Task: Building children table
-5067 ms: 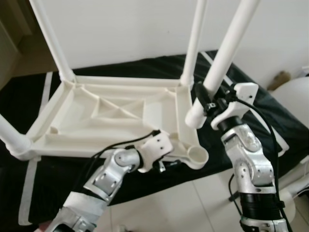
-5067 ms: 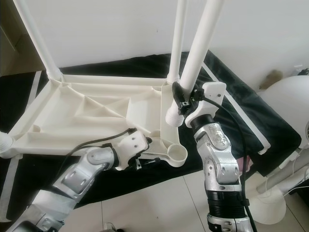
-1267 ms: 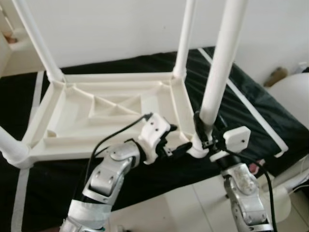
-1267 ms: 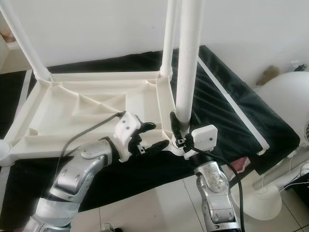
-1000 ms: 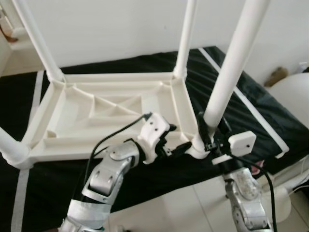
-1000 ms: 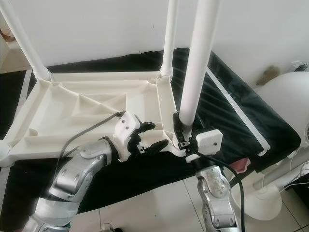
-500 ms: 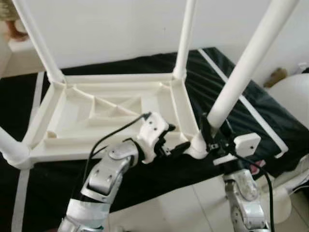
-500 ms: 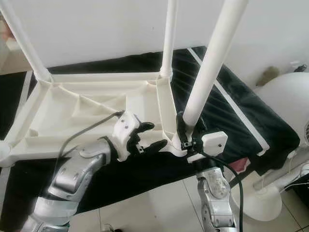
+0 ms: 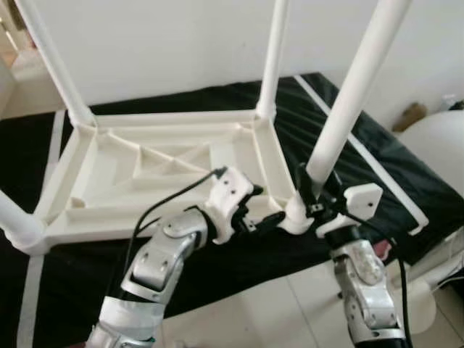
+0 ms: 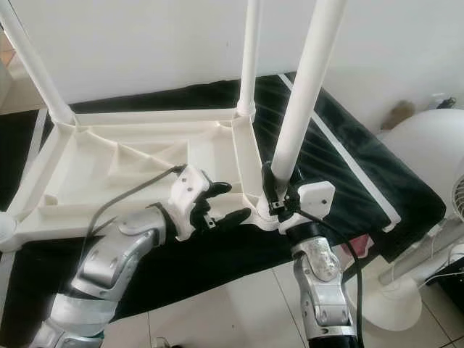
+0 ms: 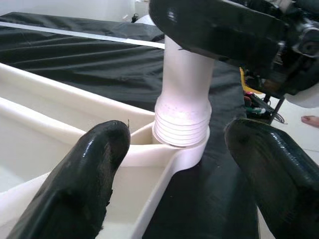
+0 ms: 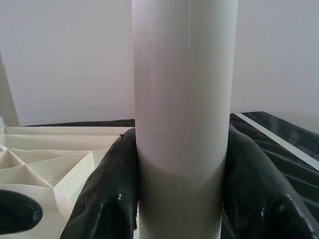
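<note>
A white plastic children's table top (image 9: 145, 174) lies upside down on a black mat (image 10: 341, 156), its ribbed underside facing up. Nearest the robot, at the table's near right corner, the right gripper (image 10: 279, 190) is clamped around the base of a white table leg (image 10: 304, 94), just above the round corner socket (image 11: 187, 149). The leg leans slightly to the right rather than standing straight. In the left wrist view its threaded end (image 11: 182, 130) sits in the socket with several thread rings exposed, so it looks only partly screwed in.

The left gripper (image 9: 262, 216) has its two black fingers spread apart, one on each side of the table's near rim beside that socket, probably placed to steady the top while the leg is turned. Whether the fingers (image 11: 84, 184) press on the plastic cannot be told.

Farther back, a second leg (image 9: 272, 58) stands at the far right corner and a third leg (image 9: 51, 61) at the far left corner. A fourth leg (image 9: 14, 214) stands at the near left corner. Beyond is a white wall (image 10: 145, 43).
</note>
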`<state>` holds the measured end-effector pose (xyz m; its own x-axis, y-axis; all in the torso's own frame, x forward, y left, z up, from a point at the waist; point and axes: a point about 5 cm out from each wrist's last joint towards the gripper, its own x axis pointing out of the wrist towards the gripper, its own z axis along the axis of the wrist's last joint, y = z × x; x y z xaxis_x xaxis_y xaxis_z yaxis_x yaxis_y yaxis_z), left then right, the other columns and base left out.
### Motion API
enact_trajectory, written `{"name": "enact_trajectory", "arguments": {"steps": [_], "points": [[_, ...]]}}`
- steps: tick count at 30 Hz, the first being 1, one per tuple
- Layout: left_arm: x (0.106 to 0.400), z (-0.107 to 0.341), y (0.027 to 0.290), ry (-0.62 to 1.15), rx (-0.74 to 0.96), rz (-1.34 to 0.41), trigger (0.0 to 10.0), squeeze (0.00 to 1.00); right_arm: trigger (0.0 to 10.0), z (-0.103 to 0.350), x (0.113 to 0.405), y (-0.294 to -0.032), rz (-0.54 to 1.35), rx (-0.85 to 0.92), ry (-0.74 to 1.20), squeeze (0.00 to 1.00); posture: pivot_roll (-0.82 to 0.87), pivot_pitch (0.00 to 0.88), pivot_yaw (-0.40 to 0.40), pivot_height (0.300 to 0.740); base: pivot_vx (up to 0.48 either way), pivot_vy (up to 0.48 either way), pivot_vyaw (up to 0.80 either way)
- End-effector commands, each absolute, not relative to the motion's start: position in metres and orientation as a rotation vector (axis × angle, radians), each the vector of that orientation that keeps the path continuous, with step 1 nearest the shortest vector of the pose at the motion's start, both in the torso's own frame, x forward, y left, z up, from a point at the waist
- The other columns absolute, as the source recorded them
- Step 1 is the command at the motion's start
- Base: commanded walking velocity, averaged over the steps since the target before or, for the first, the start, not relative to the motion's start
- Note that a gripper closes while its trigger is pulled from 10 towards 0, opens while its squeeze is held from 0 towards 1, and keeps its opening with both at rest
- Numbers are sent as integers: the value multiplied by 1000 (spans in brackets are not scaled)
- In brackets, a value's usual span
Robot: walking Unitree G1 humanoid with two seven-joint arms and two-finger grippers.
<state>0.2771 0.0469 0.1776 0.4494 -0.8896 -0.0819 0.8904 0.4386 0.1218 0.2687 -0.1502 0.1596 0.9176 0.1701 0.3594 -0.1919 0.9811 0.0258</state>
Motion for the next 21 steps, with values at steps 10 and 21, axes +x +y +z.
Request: {"name": "enact_trajectory", "arguments": {"steps": [10, 21], "points": [[276, 181, 48, -9, 154, -1080, 10000, 0, 10000, 118, 269, -164, -12, 100, -127, 0, -49, 66, 20, 740, 0, 0, 0], [274, 180, 46, -8, 147, -1093, 10000, 0, 10000, 113, 277, -179, -287, 87, -90, 0, -48, 54, 17, 740, 0, 0, 0]]}}
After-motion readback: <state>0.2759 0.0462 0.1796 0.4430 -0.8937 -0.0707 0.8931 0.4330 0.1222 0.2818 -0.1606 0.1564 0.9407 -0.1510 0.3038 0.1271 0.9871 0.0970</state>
